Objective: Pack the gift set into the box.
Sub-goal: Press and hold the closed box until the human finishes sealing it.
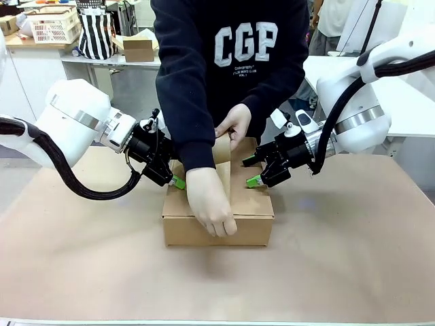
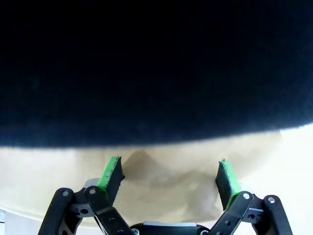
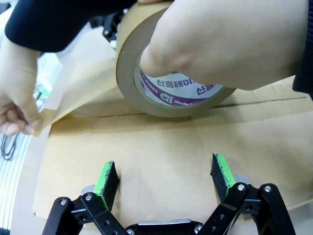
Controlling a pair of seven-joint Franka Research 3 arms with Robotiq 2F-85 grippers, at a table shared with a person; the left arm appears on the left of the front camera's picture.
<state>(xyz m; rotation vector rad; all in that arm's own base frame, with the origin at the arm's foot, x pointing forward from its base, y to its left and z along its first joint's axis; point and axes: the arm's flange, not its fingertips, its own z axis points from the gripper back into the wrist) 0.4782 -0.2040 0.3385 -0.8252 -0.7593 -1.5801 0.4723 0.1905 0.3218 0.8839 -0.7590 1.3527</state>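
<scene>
The box (image 1: 204, 227) stands in the middle of the table with its top flaps folded shut; the gift set is hidden. A person's hand (image 1: 234, 122) holds a roll of brown tape (image 1: 223, 148) on the top seam. The person's other hand (image 1: 212, 204) presses the tape end down at the box's front edge. My left gripper (image 1: 175, 178) is open at the box's left top edge, beside the dark sleeve (image 2: 156, 68). My right gripper (image 1: 253, 170) is open over the right flap (image 3: 161, 147), with the tape roll (image 3: 132, 63) just ahead of its fingers.
Brown paper covers the table (image 1: 340, 258). The person's torso stands close behind the box. On a far counter are a white basket (image 1: 51, 24), a striped bag (image 1: 95, 34) and a small cardboard box (image 1: 139, 49).
</scene>
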